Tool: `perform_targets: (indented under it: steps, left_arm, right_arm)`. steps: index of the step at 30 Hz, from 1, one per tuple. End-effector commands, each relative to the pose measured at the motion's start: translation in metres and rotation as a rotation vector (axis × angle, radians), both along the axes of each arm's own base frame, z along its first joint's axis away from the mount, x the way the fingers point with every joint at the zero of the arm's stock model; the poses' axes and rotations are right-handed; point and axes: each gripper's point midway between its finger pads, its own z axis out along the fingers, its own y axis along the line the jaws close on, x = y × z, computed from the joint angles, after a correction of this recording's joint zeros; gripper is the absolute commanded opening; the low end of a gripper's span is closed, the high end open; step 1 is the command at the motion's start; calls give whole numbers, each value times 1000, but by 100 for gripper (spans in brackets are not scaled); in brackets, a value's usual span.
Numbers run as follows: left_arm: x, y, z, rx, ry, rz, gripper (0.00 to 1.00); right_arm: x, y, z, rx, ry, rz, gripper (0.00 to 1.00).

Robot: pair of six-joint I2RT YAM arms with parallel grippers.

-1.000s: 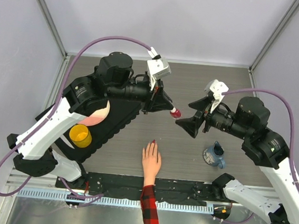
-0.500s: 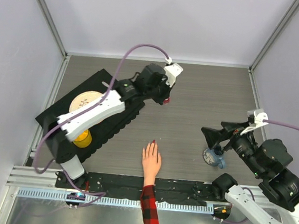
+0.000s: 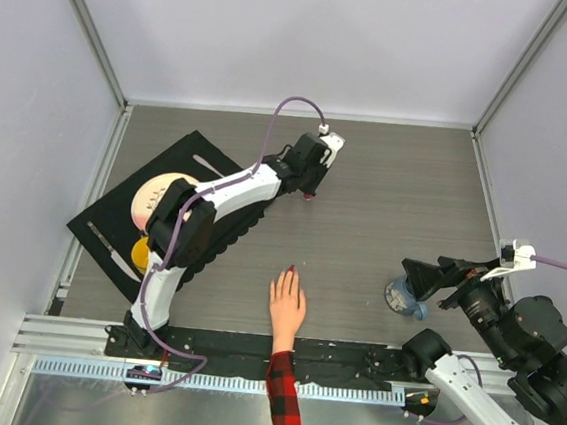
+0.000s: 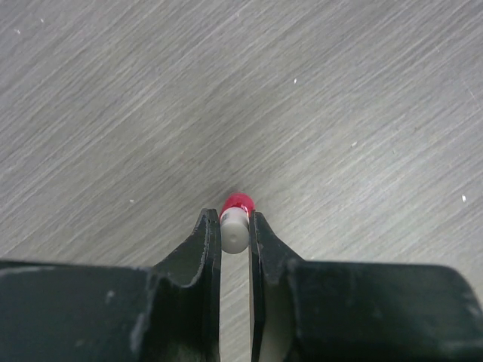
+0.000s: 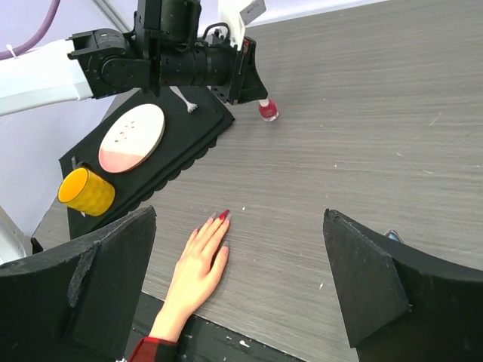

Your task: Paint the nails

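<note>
Against a grey wood-grain tabletop, we see a pale flesh-toned hand in a red-and-black plaid sleeve, its nails red at one fingertip. We also note a red polish bottle capped white, a yellow cup, a white-and-pink plate, a black mat and a blue mug.
</note>
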Motion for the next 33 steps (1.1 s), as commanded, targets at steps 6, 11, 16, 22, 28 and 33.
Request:
perform_targets:
  steps: [6,11,16,22,28,33]
  left_arm:
    - [25,-10,13,-41,-103,16,0]
    - [28,-6,11,-36,-94,39,0]
    - [27,0,0,-18,-58,34,16]
    - [25,2,1,-42,-38,25,35]
    - [26,4,27,-69,-65,28,47]
    - [22,7,81,-114,-111,25,50]
  right_arm:
    - [-2,-11,8,29,0,-55,98]
    - [0,-8,8,26,5,-51,98]
    - [0,-7,8,28,6,-45,98]
    - [1,-6,5,26,13,-45,98]
    - [2,-6,6,27,17,-47,99]
    - [4,-18,9,4,32,-113,100]
